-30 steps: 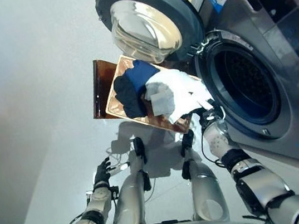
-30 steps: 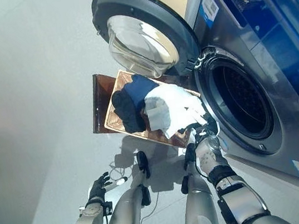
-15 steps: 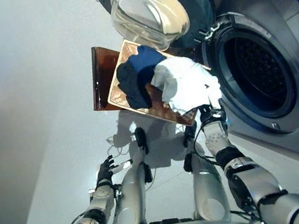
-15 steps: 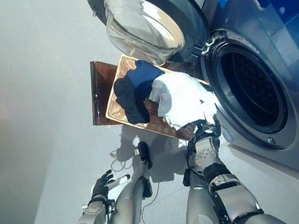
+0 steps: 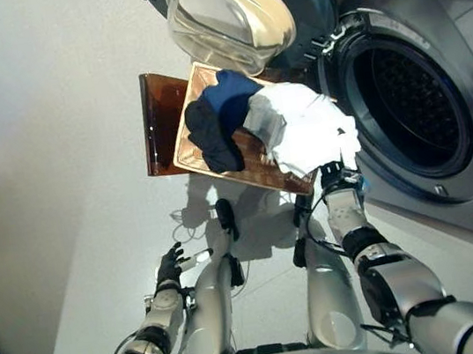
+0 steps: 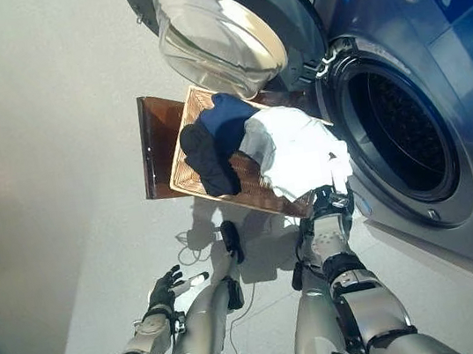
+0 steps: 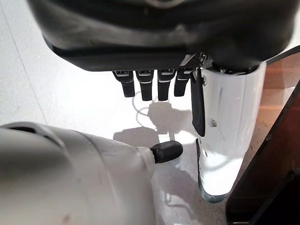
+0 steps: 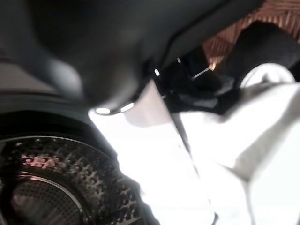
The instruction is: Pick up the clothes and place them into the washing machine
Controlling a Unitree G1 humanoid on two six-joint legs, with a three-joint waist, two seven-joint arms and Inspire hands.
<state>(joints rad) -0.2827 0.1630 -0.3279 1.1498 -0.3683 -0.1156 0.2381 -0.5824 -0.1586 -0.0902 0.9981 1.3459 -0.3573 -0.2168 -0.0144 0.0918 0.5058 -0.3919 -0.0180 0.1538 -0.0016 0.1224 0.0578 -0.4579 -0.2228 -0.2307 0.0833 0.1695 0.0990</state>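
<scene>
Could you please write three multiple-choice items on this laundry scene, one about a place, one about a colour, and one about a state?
1. Where do the clothes lie?
A. inside the drum
B. on the brown tray beside the washing machine
C. in the left hand

2. What colour is the garment nearest the right hand?
A. white
B. red
C. green

3. How is the washing machine door?
A. shut
B. swung open
C. taken off and lying flat on the floor

Answers: 1 B, the white garment and the dark clothes rest on the tray by the washing machine, whose drum shows no clothes. 2 A, the cloth at the right hand is white, and the hand grips it. 3 B, the door stands swung away from the drum opening. The left hand hangs low, open and empty.
</scene>
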